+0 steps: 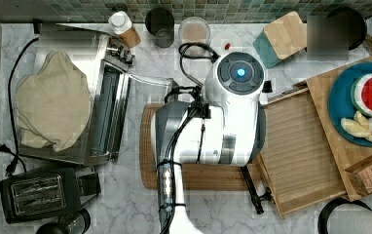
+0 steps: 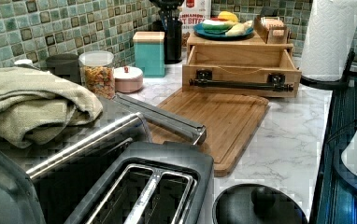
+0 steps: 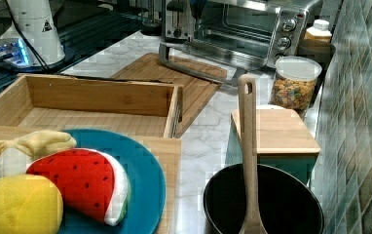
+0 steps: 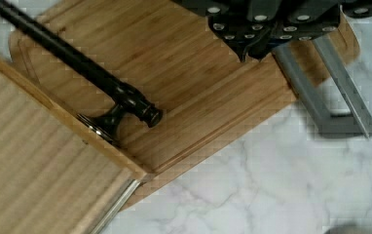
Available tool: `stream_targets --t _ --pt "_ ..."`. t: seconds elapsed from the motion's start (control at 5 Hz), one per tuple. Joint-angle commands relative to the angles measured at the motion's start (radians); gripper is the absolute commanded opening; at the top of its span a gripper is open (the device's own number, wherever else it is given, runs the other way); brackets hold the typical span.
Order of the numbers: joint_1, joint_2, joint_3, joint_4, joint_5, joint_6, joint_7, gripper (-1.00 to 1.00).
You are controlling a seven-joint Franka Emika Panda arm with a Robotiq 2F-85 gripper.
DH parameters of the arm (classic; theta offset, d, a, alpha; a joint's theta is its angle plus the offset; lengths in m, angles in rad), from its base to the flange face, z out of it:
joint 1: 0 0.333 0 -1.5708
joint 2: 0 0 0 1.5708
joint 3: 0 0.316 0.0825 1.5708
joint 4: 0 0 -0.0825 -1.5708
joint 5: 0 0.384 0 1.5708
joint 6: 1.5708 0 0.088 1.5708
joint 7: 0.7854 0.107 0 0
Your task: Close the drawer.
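The drawer (image 2: 242,65) is pulled far out from under the plate (image 2: 223,32), its dark handle (image 4: 77,63) over the board (image 2: 214,121). The gripper (image 4: 264,41) hangs above the board, near the handle — jaws look pressed together, holding nothing. A crooked push could jam the drawer — or slip off the handle.

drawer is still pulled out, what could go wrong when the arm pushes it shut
1. The light bamboo drawer is open, and its dark metal bar handle overhangs the darker rounded-corner cutting board. A low push might scrape or shove the board.
2. The box above carries a blue plate of toy fruit; a hard push could shift the whole unit.
3. The toaster oven's open glass door lies near the arm's path.
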Motion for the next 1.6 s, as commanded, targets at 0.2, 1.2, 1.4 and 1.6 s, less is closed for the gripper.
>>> stream_targets --t 0.2,1.2,1.4,1.6 --pt "-0.002 -0.089 0.012 -0.264 0.009 0.207 -0.374 -1.0" --pt "-0.056 -0.197 -0.048 -0.594 -0.107 0.406 -0.808 -1.0" --pt "-0.01 -0.19 -0.129 -0.635 -0.127 0.483 -0.858 -1.0" --pt "-0.066 -0.147 -0.112 -0.637 -0.092 0.521 -0.94 -1.0"
